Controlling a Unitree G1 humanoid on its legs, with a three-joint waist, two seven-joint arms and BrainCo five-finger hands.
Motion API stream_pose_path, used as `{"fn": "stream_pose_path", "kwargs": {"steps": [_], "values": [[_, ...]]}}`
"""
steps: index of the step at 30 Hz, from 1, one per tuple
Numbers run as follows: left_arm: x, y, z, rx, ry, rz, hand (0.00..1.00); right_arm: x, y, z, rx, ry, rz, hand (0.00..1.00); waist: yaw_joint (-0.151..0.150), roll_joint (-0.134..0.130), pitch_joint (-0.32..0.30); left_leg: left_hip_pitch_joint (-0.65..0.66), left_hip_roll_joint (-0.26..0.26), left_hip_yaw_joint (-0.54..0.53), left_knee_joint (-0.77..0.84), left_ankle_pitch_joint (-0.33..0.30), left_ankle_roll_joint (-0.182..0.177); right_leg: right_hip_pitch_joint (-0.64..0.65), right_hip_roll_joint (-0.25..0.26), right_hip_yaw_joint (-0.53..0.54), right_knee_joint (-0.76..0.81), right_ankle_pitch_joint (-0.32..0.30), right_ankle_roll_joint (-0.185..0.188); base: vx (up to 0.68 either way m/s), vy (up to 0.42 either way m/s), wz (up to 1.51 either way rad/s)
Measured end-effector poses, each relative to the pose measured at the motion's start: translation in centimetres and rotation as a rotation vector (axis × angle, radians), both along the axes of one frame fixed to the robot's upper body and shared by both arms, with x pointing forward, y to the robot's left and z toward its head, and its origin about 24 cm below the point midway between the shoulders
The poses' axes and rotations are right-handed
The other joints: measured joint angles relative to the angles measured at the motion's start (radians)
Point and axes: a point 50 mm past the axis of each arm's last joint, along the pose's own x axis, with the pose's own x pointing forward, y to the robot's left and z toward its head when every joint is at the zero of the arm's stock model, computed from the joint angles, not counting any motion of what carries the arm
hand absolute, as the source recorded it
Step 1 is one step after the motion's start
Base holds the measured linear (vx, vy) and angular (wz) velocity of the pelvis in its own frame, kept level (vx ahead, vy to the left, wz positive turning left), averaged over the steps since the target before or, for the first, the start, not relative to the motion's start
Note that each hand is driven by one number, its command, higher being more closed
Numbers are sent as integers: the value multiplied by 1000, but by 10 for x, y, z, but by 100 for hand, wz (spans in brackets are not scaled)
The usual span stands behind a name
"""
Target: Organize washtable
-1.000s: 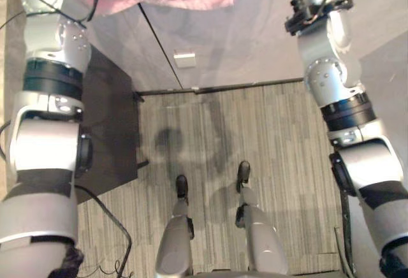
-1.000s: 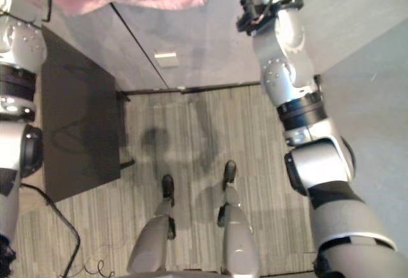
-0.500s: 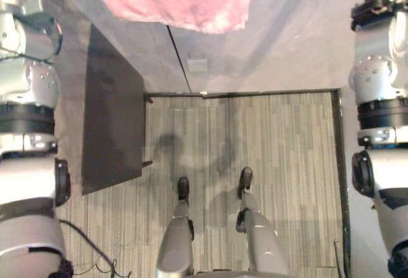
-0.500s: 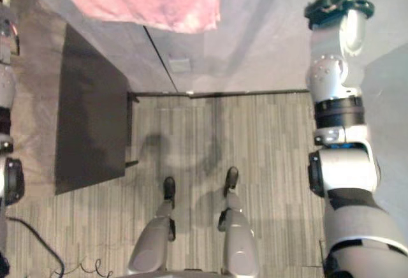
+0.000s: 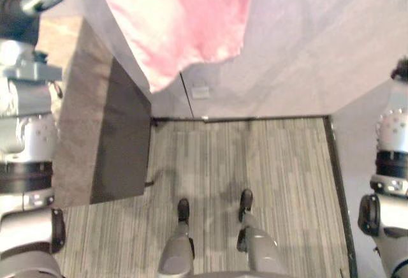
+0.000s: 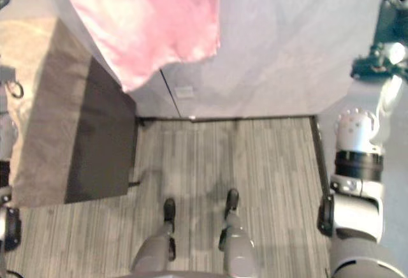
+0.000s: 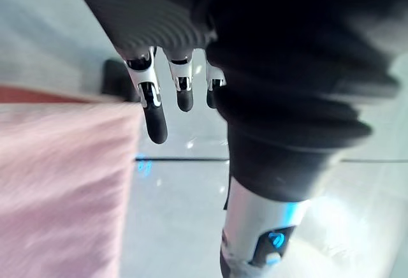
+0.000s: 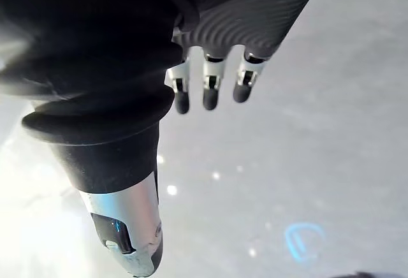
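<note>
pink towel (image 7: 57, 189) just beside left hand (image 7: 155, 122), fingers straight, holding nothing; farther from right hand (image 8: 205, 93), likewise slack and empty

Nothing legible — the small pale tag (image 5: 201, 91) on the grey panel (image 5: 287, 48) is too small to read.

A fluffy pink towel (image 5: 182, 20) hung draped down the grey wall panel (image 5: 299, 48), its lower edge slanting, one corner lowest.
</note>
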Motion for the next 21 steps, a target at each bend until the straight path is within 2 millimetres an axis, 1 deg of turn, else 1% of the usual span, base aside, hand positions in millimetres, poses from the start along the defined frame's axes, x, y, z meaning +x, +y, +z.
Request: {"fn": "stream_pose_path", "kwargs": {"steps": [1, 3, 4, 6, 7, 8, 9, 11, 12, 14, 15, 17, 18, 19, 20, 21], "values": [[-5, 4, -6, -20, 2, 30, 0, -4, -1, -4, -4, 2, -11, 0, 0, 1, -17, 9, 1, 3, -2, -6, 1, 8, 1, 1, 0, -4, 0, 60, 30, -5], [-23, 18, -30, -79, 25, 179, 0, -18, -4, -17, -47, 18, -53, 0, 0, 15, -73, 54, 1, 11, -2, -27, 6, 50, 1, 5, 0, -24, 7, 56, 32, -7], [-26, 21, -37, -94, 35, 214, 0, -20, -5, -21, -51, 28, -59, 0, 1, 19, -89, 62, 1, 13, -2, -34, 10, 57, 1, 7, 0, -28, 9, 46, 31, -10], [-42, 30, -58, -142, 69, 327, 0, -27, -9, -37, -53, 72, -89, 0, -1, 28, -141, 89, 1, 21, -2, -43, 9, 79, 1, 15, 0, -44, 15, 47, 24, -9], [-44, 31, -63, -154, 81, 348, 0, -30, -11, -40, -55, 80, -101, 0, -1, 31, -145, 100, 1, 21, -2, -46, 7, 90, 1, 15, -1, -47, 16, 34, 16, -5], [-50, 34, -73, -167, 106, 395, 0, -34, -15, -47, -51, 103, -124, 0, -3, 34, -155, 113, 1, 23, -2, -49, 8, 102, 1, 17, -1, -51, 16, 12, 11, -4], [-52, 35, -77, -173, 115, 414, 0, -36, -18, -51, -45, 114, -136, 0, -4, 35, -161, 117, 1, 24, -2, -49, 8, 105, 1, 17, -1, -51, 16, 0, 0, 0], [-60, 39, -94, -202, 160, 478, 0, -45, -28, -62, -38, 150, -194, 0, -5, 35, -170, 129, 1, 25, -2, -50, 8, 115, 2, 19, -1, -52, 17, -12, 2, -3], [-62, 39, -99, -213, 176, 485, 0, -48, -31, -66, -32, 161, -209, 0, -6, 35, -175, 131, 1, 25, -2, -50, 8, 116, 2, 19, -1, -52, 17, -17, -3, -4], [-67, 38, -123, -258, 252, 502, 0, -57, -39, -82, 9, 202, -245, 0, -7, 36, -194, 139, 2, 25, -2, -50, 8, 124, 2, 20, -4, -52, 18, 0, 0, 0], [-69, 38, -128, -265, 271, 509, 0, -59, -41, -86, 22, 213, -255, 0, -8, 35, -195, 143, 2, 25, -2, -50, 8, 127, 2, 20, -4, -52, 18, 0, 0, 0], [-77, 33, -155, -314, 362, 533, 0, -72, -48, -113, 63, 294, -317, 0, -11, 35, -217, 148, 1, 25, -2, -51, 8, 131, 2, 19, -5, -55, 21, 0, 0, 0], [-79, 31, -163, -330, 387, 538, 0, -76, -48, -121, 73, 321, -335, 0, -11, 35, -221, 150, 1, 24, -2, -52, 8, 133, 2, 19, -5, -55, 22, 0, -2, 4], [-85, 26, -178, -357, 445, 547, 0, -83, -49, -137, 104, 373, -358, 0, -15, 37, -226, 151, 1, 21, -2, -52, 8, 138, 1, 18, -5, -57, 24, -2, -2, 6], [-93, 21, -196, -375, 527, 565, 0, -90, -47, -154, 145, 423, -370, 0, -28, 38, -231, 153, 1, 19, -2, -52, 8, 140, 1, 17, -5, -59, 26, -4, -2, 6], [-97, 18, -205, -388, 567, 571, 0, -94, -46, -163, 167, 448, -380, 0, -33, 39, -231, 155, 1, 18, -2, -52, 8, 143, 1, 16, -5, -59, 27, 0, 0, 0]]}}
